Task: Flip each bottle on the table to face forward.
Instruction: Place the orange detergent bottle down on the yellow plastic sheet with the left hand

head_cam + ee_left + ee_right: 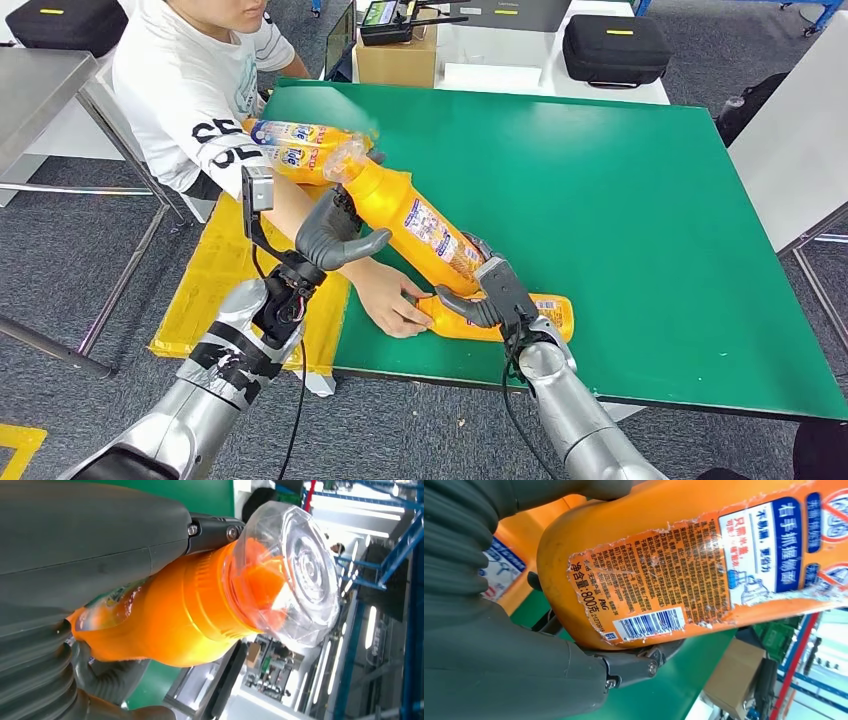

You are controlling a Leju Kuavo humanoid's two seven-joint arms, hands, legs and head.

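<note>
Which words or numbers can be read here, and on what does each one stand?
"净含量:800克": back label of the orange bottle held by the right hand.
"不易碎": the same label's blue panel.
Barcode: digits too small.
Fine print: too small.
Bottles by the person: brand "Tide".
Sleeve: letters cut off.

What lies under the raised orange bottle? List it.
Under the raised bottle lies a second orange bottle flat on the green table, a person's hand on its near end; the covered middle is hidden.
</note>
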